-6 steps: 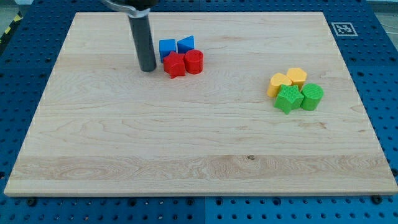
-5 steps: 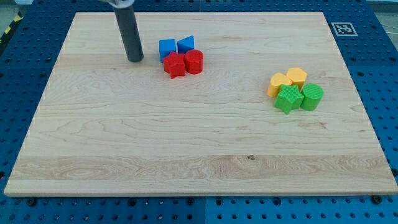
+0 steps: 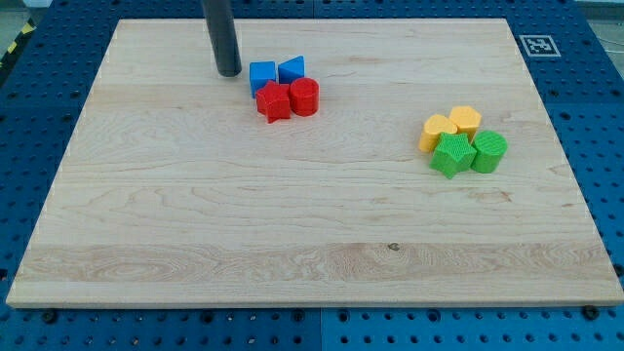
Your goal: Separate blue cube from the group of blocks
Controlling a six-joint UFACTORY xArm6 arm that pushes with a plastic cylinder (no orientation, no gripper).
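Approach step: my tip (image 3: 229, 72) just left of blue cube (image 3: 261, 76), not touching; tool state not shown. Next: push cube away from red star block (image 3: 274, 101).

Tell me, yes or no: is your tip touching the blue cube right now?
No: my tip stands just to the view's left of the blue cube, with a strip of bare board between them.

single high front view, angled down, whole board (image 3: 146, 244)

The dark rod (image 3: 221, 37) was held upright, entering from the view's top. My tip (image 3: 229, 72) was set on the surface, near the view's upper left.
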